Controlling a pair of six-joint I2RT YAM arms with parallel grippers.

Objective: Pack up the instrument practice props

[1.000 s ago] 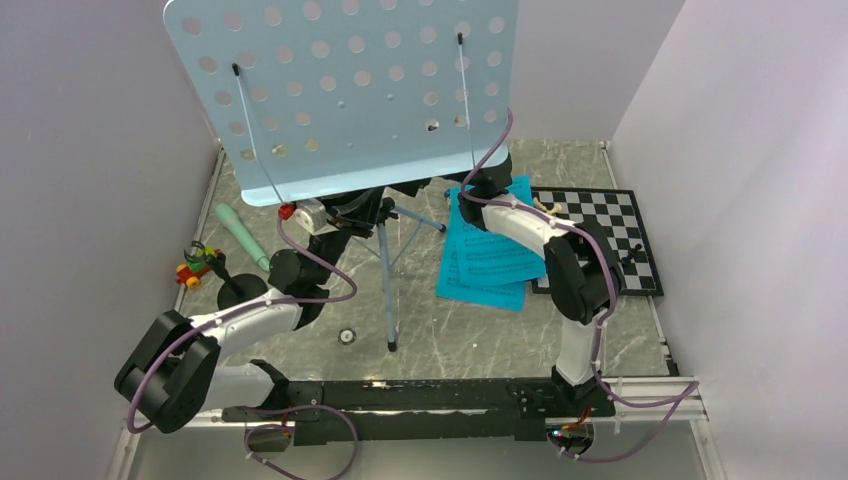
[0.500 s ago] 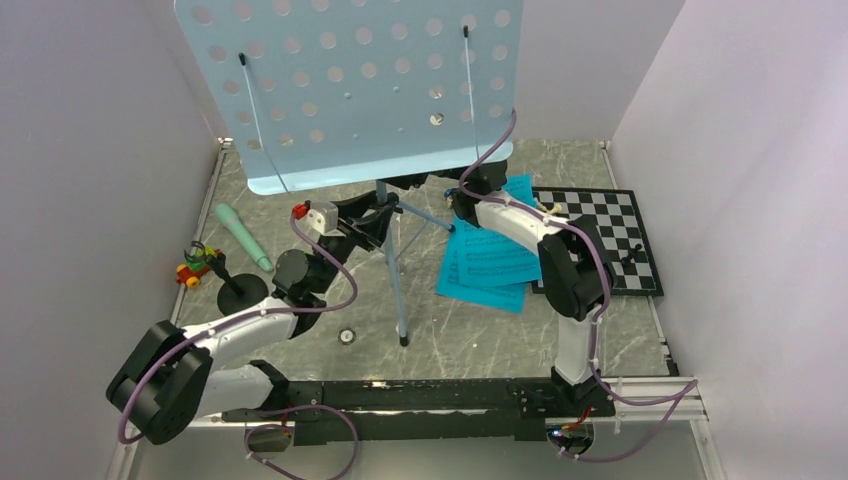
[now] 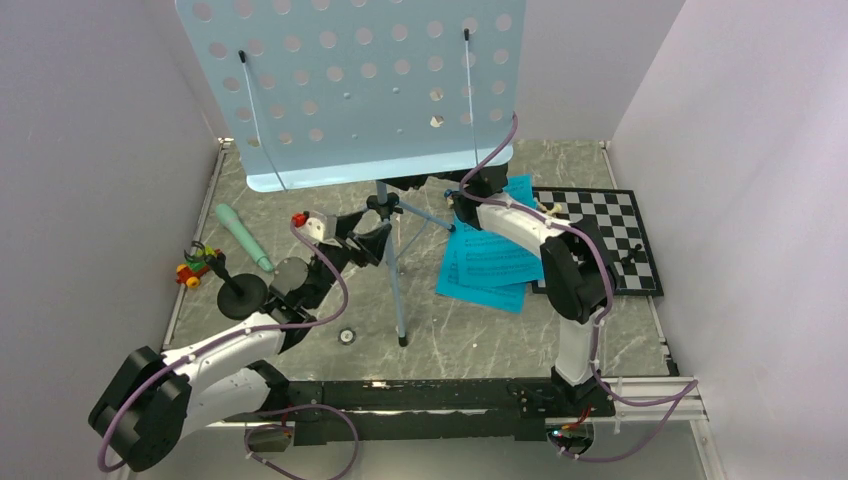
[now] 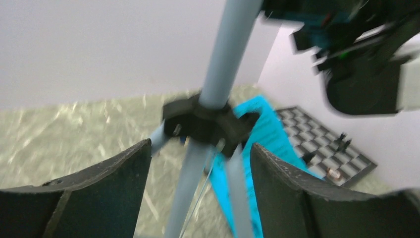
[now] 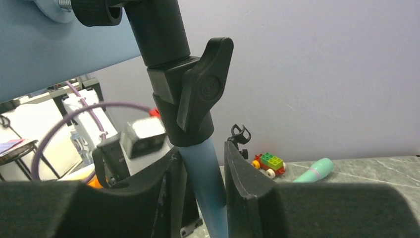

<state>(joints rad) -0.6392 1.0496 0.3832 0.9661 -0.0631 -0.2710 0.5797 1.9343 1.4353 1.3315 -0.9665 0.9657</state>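
**Enclosure.** Pale lilac walls [image 3: 80, 180] on three sides. The floor is a grey-green marbled tabletop [image 3: 470, 325] filling the middle of the top view.

**Item 1 — music stand** [image 3: 350, 90]. Pale blue, upright on its tripod at frame centre. The perforated tray takes up the upper centre, with the pole and legs showing below it.

**Item 2 — music sheets** [image 3: 490, 265]. Turquoise and printed, a loose overlapping stack lying flat right of centre. They lie just beside the chessboard [image 3: 615, 230] at the right (its few pieces are too small to identify).

**Item 3 — microphone** [image 3: 243, 237]. Mint green, lying flat at centre left. The black round-based mic stand [image 3: 240, 293] is upright just below it in the frame.

**Item 4 — toy cars** [image 3: 192, 268]. A small coloured cluster at the left edge, by the wall.

**Left gripper** [image 4: 200, 163]. The jaws are spread wide either side of the stand's pole, level with the black leg hub. There is clear space on both sides and nothing is gripped.

**Right gripper** [image 5: 200, 168]. The jaws are pressed onto the blue pole just under the black clamp lever beneath the tray.
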